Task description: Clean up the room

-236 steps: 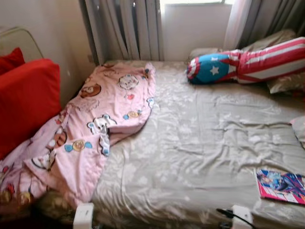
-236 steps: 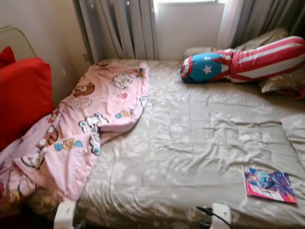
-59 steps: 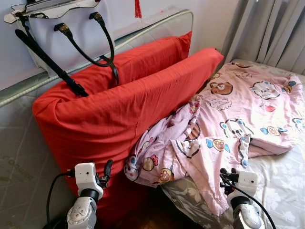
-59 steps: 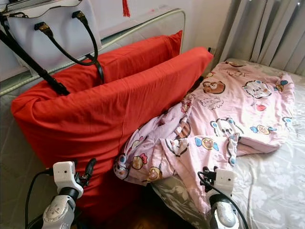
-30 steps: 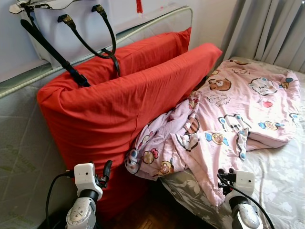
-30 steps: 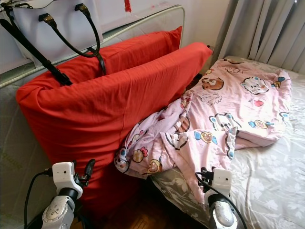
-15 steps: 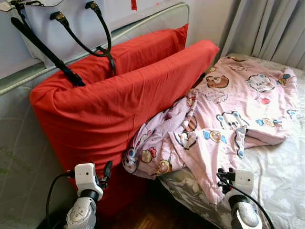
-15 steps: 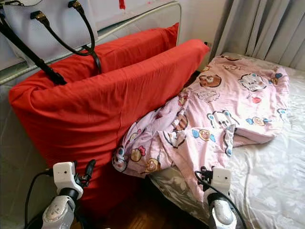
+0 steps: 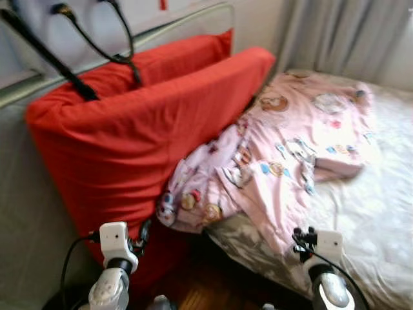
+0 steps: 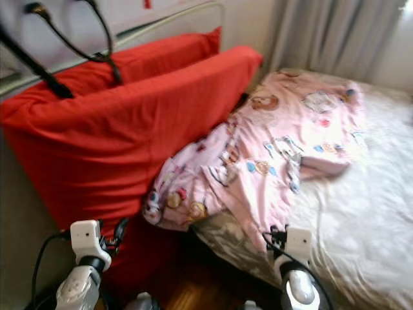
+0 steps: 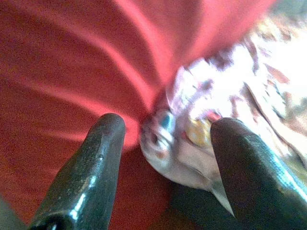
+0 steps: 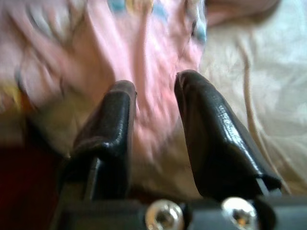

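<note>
A pink cartoon-print blanket [image 9: 284,148] lies crumpled over the bed's left edge, its lower end bunched against a big red cushion [image 9: 142,123]. My left gripper [image 11: 165,158] is low in front of the cushion's base. Its fingers [image 11: 86,172] are spread wide and open, with nothing between them, and the blanket's bunched corner [image 11: 192,134] lies just beyond. My right gripper [image 12: 153,129] hovers at the bed's near edge over the blanket's hanging hem [image 12: 144,52]. It is open by a narrow gap and holds nothing. Both wrists show at the bottom of the eye views.
The bed [image 9: 374,213] with its pale floral sheet fills the right side. A handbag's black straps [image 9: 77,84] hang over the cushion from a leaning mattress frame [image 9: 13,97]. Grey curtains [image 9: 342,32] stand behind. Dark wooden floor [image 9: 213,290] shows between cushion and bed.
The camera turned from the bed's middle to its left side, then kept drifting; the picture is now blurred. My left gripper has risen a little. Nothing has been taken hold of.
</note>
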Controlling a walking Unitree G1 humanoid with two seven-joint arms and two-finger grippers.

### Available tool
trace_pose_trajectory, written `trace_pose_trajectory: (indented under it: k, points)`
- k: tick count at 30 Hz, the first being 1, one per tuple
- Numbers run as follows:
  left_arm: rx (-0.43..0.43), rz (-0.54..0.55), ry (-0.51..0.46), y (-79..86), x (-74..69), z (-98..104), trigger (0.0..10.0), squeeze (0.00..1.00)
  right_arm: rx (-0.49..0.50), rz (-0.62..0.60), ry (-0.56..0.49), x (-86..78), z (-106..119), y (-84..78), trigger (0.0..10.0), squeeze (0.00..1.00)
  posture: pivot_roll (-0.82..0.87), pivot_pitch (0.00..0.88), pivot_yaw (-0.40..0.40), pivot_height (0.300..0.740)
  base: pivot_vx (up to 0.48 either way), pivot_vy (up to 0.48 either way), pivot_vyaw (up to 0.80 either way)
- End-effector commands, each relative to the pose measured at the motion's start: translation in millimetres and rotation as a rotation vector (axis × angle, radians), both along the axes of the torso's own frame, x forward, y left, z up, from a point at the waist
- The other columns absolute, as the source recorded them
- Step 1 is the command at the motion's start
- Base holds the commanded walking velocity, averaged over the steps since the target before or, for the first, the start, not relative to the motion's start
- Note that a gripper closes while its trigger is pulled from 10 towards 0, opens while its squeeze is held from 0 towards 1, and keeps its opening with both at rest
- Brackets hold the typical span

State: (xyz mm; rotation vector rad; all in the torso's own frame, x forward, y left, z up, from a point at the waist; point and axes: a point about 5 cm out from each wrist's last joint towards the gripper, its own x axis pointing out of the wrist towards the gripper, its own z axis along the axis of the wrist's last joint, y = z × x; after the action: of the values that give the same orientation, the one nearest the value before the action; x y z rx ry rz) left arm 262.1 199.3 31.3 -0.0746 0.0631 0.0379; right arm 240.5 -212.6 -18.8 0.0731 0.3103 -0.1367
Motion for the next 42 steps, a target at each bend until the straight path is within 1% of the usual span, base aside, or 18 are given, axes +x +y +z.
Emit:
trace_pose_trajectory:
  k: [1,11,14,15,20,34,35,38,42]
  points:
    - [-0.008,0.021,0.054,4.9,-8.7,-11,10.0,0.00,0.006,0.014,-0.024,6.6,5,5.1,10.0,0.00,-0.10,0.066,0.015,0.656,0.000,0.000,0.00]
    - [-0.008,0.022,0.059,5.5,-8.4,-11,10.0,0.00,0.007,0.016,-0.023,7.4,5,6.2,10.0,0.00,-0.10,0.066,0.017,0.656,0.000,0.000,0.00]
    - [-0.009,0.023,0.060,5.5,-8.5,-11,10.0,0.00,0.003,0.019,-0.001,7.8,3,6.8,10.0,0.00,-0.10,0.066,0.018,0.656,0.000,0.000,0.00]
    - [-0.009,0.025,0.061,5.4,-8.7,-11,10.0,0.00,0.003,0.020,0.007,7.9,3,7.0,10.0,0.00,-0.10,0.066,0.018,0.646,0.000,0.000,0.00]
    - [-0.009,0.027,0.063,5.4,-8.5,-11,10.0,0.00,0.002,0.027,-0.021,8.5,5,7.7,10.0,0.00,-0.10,0.066,0.018,0.641,0.000,0.000,0.00]
    - [-0.009,0.029,0.069,5.8,-7.0,-12,10.0,0.00,-0.002,0.064,-0.025,15.2,8,11.7,10.0,0.00,-0.10,0.064,0.018,0.641,0.000,0.000,0.00]
    - [-0.009,0.029,0.070,5.8,-6.6,-12,10.0,0.00,0.000,0.079,-0.003,16.6,7,14.6,10.0,0.00,-0.11,0.063,0.020,0.637,0.000,0.000,0.00]
    - [-0.009,0.029,0.070,6.1,-6.3,-12,10.0,0.00,-0.001,0.084,0.010,17.1,6,15.7,10.0,0.00,-0.10,0.063,0.021,0.627,0.000,0.000,0.00]
    - [-0.008,0.030,0.072,7.2,-5.8,-11,10.0,0.00,0.012,0.058,-0.019,16.5,8,13.7,10.0,0.00,-0.11,0.064,0.025,0.619,0.000,0.000,0.00]
